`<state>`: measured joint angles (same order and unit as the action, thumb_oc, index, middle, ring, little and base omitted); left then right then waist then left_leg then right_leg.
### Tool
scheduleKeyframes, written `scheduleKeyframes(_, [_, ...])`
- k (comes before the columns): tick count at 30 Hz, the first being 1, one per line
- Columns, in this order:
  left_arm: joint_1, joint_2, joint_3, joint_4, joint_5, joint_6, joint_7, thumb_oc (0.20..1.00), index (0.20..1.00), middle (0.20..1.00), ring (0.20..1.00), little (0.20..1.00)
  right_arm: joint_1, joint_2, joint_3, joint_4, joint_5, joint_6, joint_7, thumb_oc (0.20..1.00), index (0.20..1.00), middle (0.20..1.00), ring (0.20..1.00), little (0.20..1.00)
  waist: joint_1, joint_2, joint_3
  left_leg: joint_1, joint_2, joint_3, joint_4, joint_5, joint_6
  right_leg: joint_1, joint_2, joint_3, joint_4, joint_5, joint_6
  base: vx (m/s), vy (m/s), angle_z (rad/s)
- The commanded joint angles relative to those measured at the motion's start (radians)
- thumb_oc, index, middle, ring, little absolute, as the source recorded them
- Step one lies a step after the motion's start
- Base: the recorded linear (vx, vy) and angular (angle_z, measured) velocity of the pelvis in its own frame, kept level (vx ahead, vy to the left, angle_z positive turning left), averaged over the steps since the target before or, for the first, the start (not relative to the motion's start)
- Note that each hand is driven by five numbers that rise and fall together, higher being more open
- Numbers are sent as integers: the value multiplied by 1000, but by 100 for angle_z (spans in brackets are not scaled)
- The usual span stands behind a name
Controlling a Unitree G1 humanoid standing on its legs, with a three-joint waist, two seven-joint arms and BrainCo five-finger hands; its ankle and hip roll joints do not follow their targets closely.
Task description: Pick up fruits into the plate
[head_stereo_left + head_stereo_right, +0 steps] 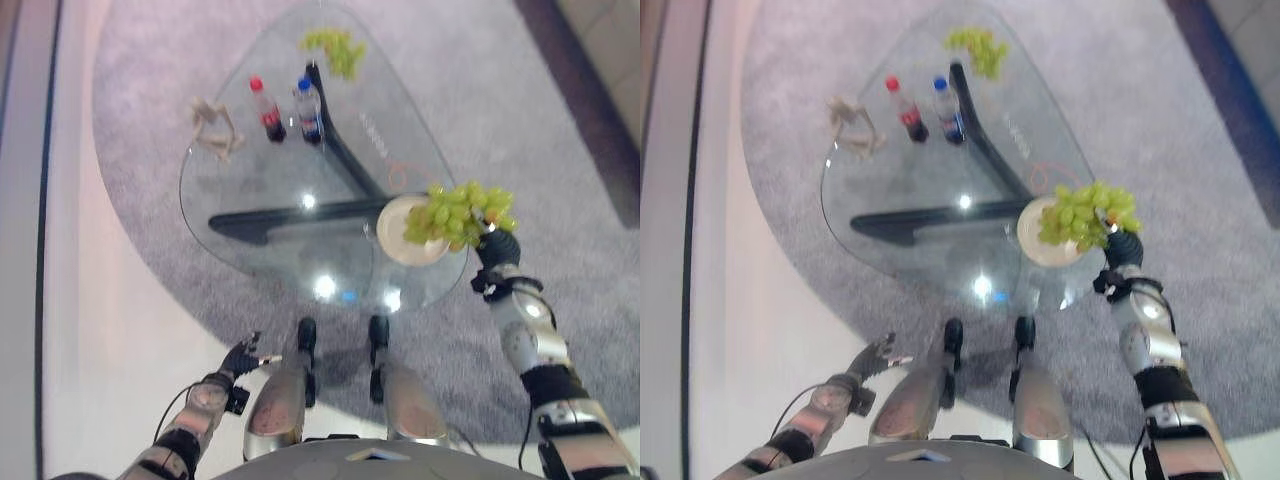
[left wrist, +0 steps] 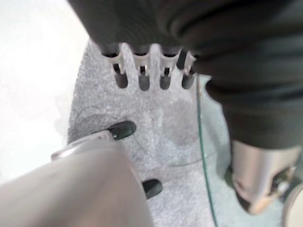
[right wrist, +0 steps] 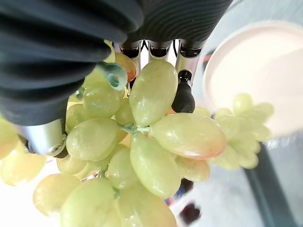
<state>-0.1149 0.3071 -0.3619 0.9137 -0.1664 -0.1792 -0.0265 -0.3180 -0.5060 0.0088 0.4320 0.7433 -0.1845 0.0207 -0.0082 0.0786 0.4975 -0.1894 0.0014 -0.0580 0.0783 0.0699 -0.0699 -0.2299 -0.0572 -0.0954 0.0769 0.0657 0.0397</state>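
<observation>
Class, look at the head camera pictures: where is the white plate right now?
The white plate sits on the glass table at its near right edge, partly covered by the bunch of green grapes held above it by the right robot hand.

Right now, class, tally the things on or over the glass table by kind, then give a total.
Grape bunches: 2, one in the right hand over the plate, one at the far end
Bottles: 2, red-capped and blue-capped
Plates: 1
Beige objects: 1
Total: 6

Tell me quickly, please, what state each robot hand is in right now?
Left robot hand: open, holding nothing.
Right robot hand: shut on the bunch of grapes, above the plate.
</observation>
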Motion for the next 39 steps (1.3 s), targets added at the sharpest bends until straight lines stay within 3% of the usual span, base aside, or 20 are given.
scheduleKeyframes(1, [28,46,-34,-46,-47,-18,13,1000,1000,1000,1000,1000,-59,-80,-25,-74,-45,-50,-36,200,200,200,200,200,2,-18,-5,-121,-64,30,226,-129,34,-89,-28,-57,200,-107,-24,-142,-78,-8])
scheduleKeyframes(4, [15,66,-32,-77,-56,-13,18,1000,1000,1000,1000,1000,-124,-129,-24,-28,-69,-23,-67,200,200,200,200,200,7,-4,22,-212,-64,42,284,-134,29,-179,-38,-59,258,-112,-25,-120,-71,-3])
scheduleKeyframes(17, [-19,133,-48,-176,-174,-15,73,1000,1000,1000,1000,1000,-406,-292,55,174,-113,83,-137,200,200,200,200,200,46,62,23,-506,-72,79,446,-161,30,-505,-45,-37,513,-177,-22,-50,-20,-3])
scheduleKeyframes(25, [-16,149,-61,-195,-215,-40,85,1000,1000,1000,1000,1000,-502,-336,126,268,-216,157,-159,200,200,200,200,200,63,94,23,-551,-86,79,475,-170,29,-562,-45,-34,565,-195,-29,-2,23,2])
scheduleKeyframes(39, [-4,150,-64,-187,-236,-78,81,1000,1000,1000,1000,1000,-543,-340,238,200,-488,214,-287,200,200,200,200,200,79,99,23,-533,-100,70,425,-150,37,-557,-33,-37,536,-185,-29,10,41,1])
